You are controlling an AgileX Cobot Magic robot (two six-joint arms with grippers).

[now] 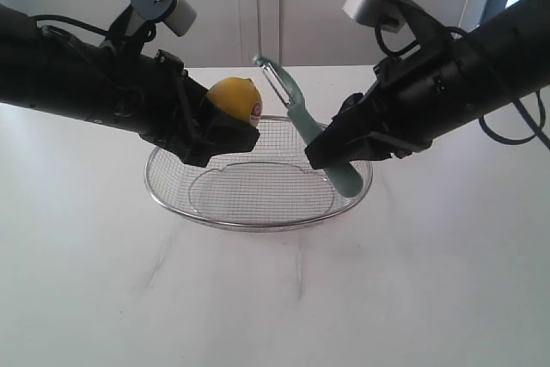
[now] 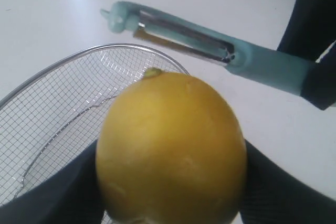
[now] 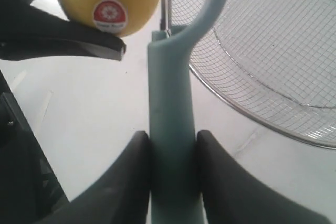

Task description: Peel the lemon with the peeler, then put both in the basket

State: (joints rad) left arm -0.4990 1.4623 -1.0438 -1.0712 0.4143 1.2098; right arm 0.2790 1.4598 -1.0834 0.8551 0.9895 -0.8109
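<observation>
My left gripper [image 1: 225, 125] is shut on the yellow lemon [image 1: 235, 98], holding it up in front of the back rim of the wire basket [image 1: 258, 223]; its red sticker faces right. The lemon [image 2: 170, 148] fills the left wrist view between both dark fingers. My right gripper [image 1: 337, 150] is shut on the teal handle of the peeler [image 1: 296, 105], whose blade head points up and left, a short way right of the lemon and apart from it. In the right wrist view the peeler handle [image 3: 170, 124] runs between my fingers [image 3: 126, 177], with the lemon [image 3: 107, 1] beyond.
The basket [image 3: 273, 93] rests on a white table with nothing in it. White cabinet doors stand behind the table. Both dark arms reach in over the basket's left and right sides.
</observation>
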